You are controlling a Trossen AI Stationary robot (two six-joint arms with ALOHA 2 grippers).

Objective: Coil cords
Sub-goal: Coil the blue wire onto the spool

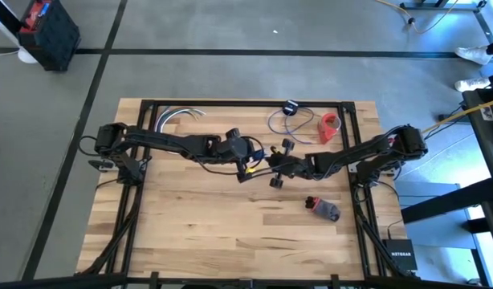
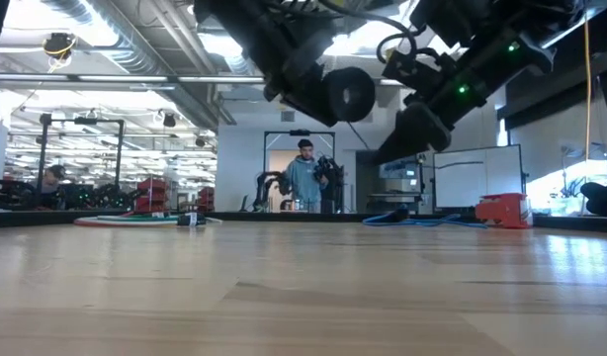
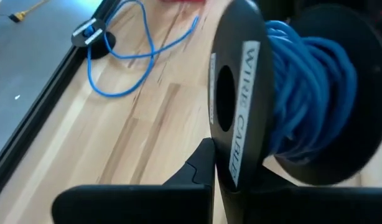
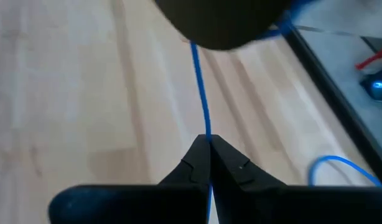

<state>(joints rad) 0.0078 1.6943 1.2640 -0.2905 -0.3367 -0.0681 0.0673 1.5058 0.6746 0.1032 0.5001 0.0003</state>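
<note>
From above I see the loose cord point(image 1: 284, 122) lying near the table's far edge, while both arms meet mid-table. My left gripper point(image 3: 223, 177) is clamped on the spool point(image 3: 290, 93) flange; it may slip out. My right gripper point(image 4: 209, 148) pinches the cord tight, and I fear too much pull could snap it.

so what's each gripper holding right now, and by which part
Left gripper pinches the black spool by its flange rim; right gripper pinches the blue cord along its taut stretch.
</note>
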